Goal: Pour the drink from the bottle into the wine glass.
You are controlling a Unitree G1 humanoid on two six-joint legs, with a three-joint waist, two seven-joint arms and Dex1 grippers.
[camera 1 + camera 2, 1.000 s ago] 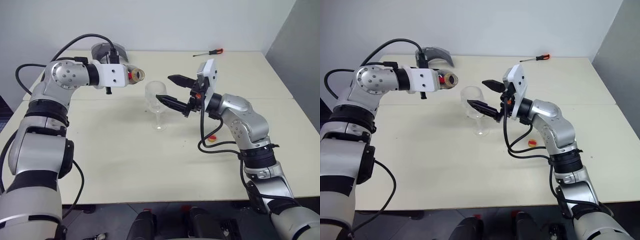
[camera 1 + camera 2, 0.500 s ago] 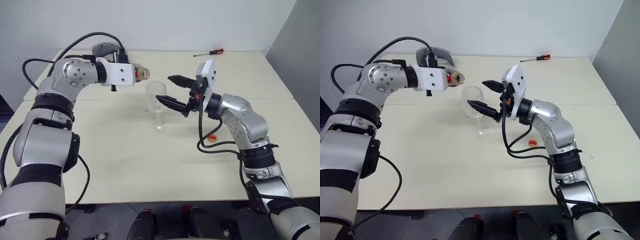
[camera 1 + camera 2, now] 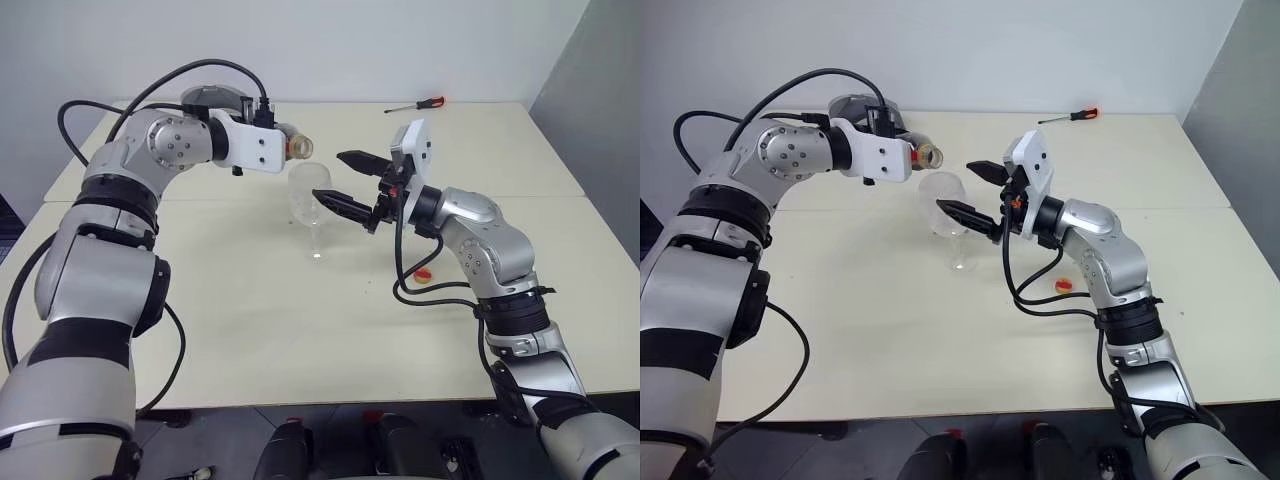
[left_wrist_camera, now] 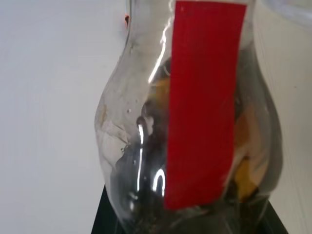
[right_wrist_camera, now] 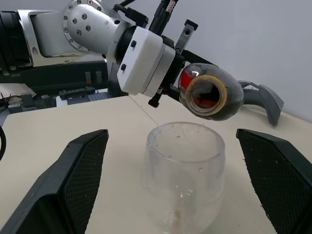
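The wine glass (image 3: 312, 195) stands upright on the table, clear and stemmed. My left gripper (image 3: 283, 148) is shut on the bottle (image 5: 210, 92) and holds it tipped on its side. The bottle's uncapped mouth sits just above the far left of the glass's rim. The dark drink (image 5: 218, 108) lies inside the bottle's bulbous body, behind the red label (image 4: 204, 107). My right gripper (image 3: 327, 174) is open, one black finger on each side of the glass bowl, with gaps between them and the glass.
A small yellow and red cap (image 3: 425, 276) lies on the table below my right forearm. A red-handled screwdriver (image 3: 417, 104) rests at the back right, and a grey curved object (image 3: 855, 103) at the back left. A seam crosses the table (image 3: 250, 320).
My left arm has carried the bottle to the right and rolled it, bringing its mouth from well left of the glass to over the rim. The right gripper and the glass have stayed put.
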